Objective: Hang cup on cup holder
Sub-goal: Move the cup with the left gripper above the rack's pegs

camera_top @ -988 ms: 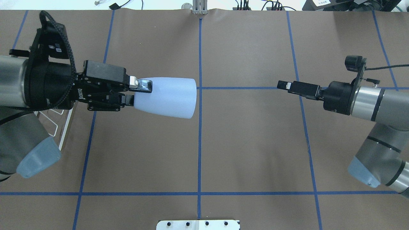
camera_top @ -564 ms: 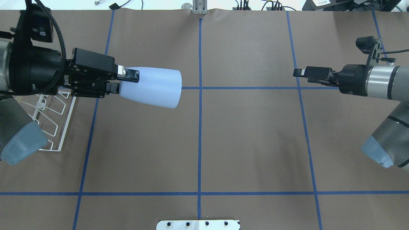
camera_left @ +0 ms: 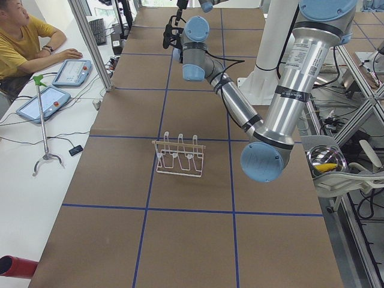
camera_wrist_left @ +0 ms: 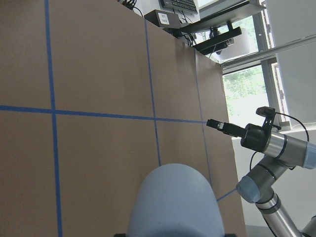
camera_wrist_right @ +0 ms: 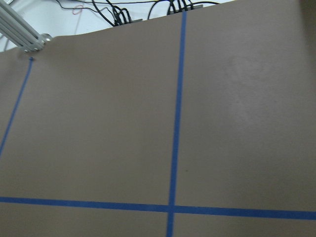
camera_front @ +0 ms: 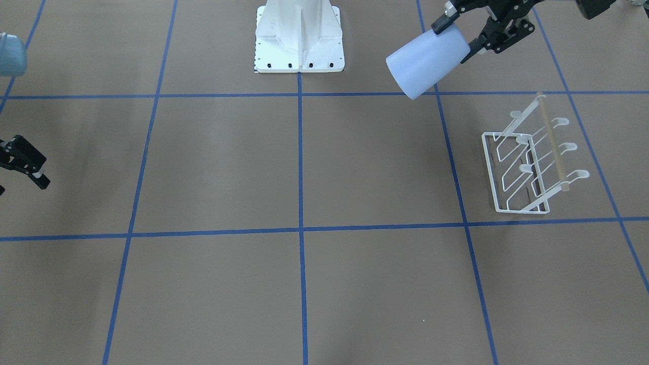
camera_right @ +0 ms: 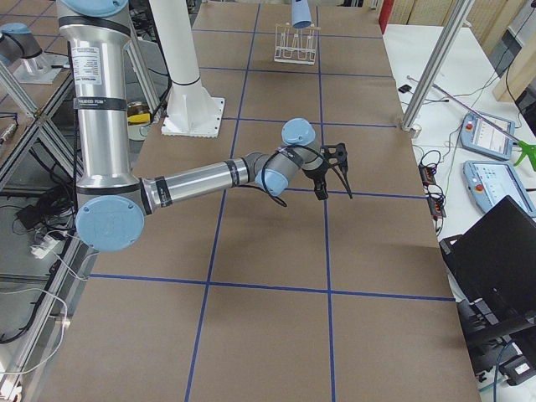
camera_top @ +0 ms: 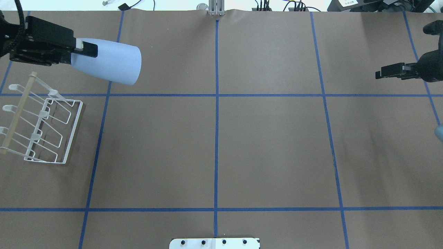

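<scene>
The light blue cup [camera_top: 110, 64] lies sideways in the air, rim toward the table's middle. My left gripper [camera_top: 84, 52] is shut on its narrow base at the far left. The front view shows the cup [camera_front: 428, 63] held high, beyond the cup holder [camera_front: 527, 168]. The white wire cup holder [camera_top: 43, 114], with its wooden rod, stands bare on the table below and nearer than the cup. The left wrist view shows the cup [camera_wrist_left: 175, 202] from behind. My right gripper [camera_top: 380, 74] is open and empty at the far right edge; it also shows in the right side view [camera_right: 333, 194].
The white robot pedestal [camera_front: 299, 38] stands at the robot's side of the table. Blue tape lines grid the brown table cover. An operator [camera_left: 24, 42] sits at a side desk with tablets, off the table.
My left gripper has carried the cup to the left and farther back, uncovering the cup holder. My right arm has drawn back to the right edge.
</scene>
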### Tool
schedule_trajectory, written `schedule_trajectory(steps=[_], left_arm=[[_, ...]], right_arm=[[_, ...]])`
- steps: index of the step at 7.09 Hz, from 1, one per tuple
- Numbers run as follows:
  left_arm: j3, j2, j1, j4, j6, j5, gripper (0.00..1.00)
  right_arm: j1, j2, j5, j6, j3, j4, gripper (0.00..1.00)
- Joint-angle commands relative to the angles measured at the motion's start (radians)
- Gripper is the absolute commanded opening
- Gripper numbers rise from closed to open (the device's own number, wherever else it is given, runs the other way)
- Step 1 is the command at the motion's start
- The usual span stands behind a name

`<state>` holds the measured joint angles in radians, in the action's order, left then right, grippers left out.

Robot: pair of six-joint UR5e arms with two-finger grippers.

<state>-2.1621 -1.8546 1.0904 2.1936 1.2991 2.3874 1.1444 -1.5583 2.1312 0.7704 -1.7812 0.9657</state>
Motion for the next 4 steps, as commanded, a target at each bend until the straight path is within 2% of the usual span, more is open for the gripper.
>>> schedule_trajectory(steps=[1, 2, 4], left_arm=[[-0.088, 0.026, 0.038, -0.298, -0.275, -0.011, 0.00], [-0.114, 0.025, 0.051, -0.410, -0.367, -0.013, 0.00], [-0.137, 0.026, 0.059, -0.587, -0.550, -0.081, 0.00]], right_arm=[[0.066, -0.054, 0.006, -0.281, -0.001, 0.195, 1.00], [0.110, -0.069, 0.031, -0.421, -0.001, 0.282, 1.00], [0.231, -0.062, 0.056, -0.759, -0.004, 0.536, 1.00]])
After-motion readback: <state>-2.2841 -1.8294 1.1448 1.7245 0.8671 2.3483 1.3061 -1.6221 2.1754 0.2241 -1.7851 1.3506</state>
